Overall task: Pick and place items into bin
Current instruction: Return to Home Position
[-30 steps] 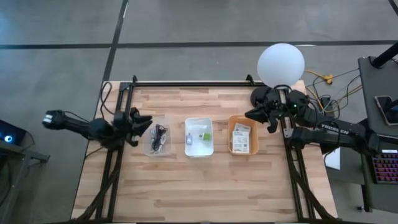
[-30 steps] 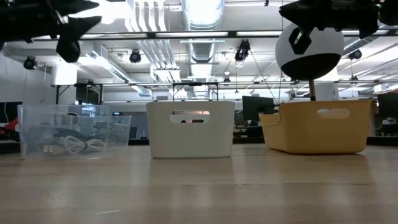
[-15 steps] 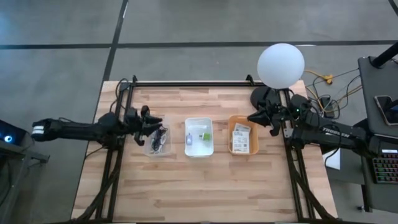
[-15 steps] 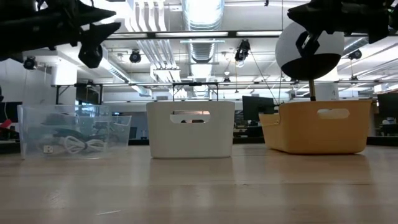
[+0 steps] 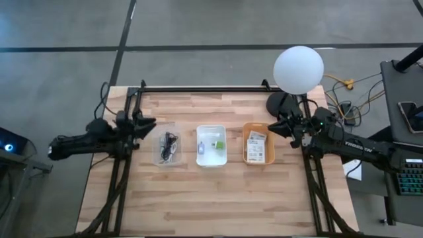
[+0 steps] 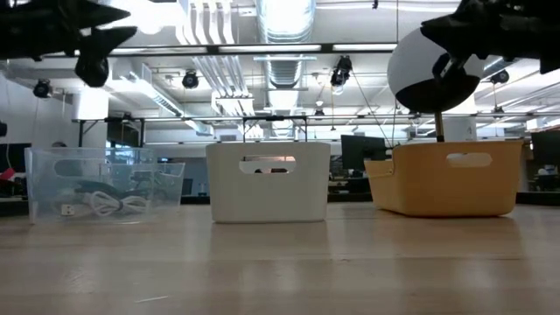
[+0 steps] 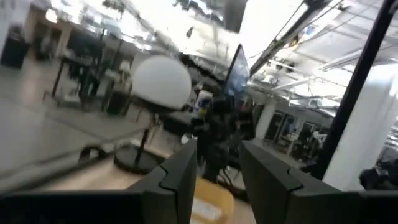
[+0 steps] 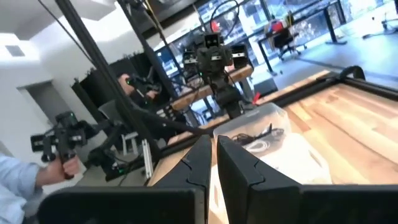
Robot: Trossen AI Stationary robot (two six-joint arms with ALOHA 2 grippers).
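Three bins stand in a row on the wooden table. The clear bin [image 5: 167, 147] [image 6: 105, 184] holds a black cable [image 5: 169, 144] and a pale cable [image 6: 101, 206]. A small green piece [image 5: 217, 145] lies in the white bin [image 5: 211, 156] [image 6: 269, 181], and white printed cards [image 5: 255, 144] lie in the orange bin [image 5: 266, 157] [image 6: 446, 178]. My left gripper [image 5: 147, 123] [image 7: 217, 180] hovers open, up in the air left of the clear bin. My right gripper [image 5: 272, 127] [image 8: 214, 158] hovers shut, just right of the orange bin. Neither holds anything.
A white globe lamp [image 5: 299, 67] [image 6: 435, 74] stands at the table's far right corner, close behind my right arm. Black frame rails run along the far edge [image 5: 198, 89] and both sides. The near half of the table [image 5: 211, 198] is bare wood.
My left gripper reached right over the clear bin's left edge, then drew back toward the table's left edge. My right gripper drifted slightly toward the right edge, away from the orange bin. The bins and their contents stayed put.
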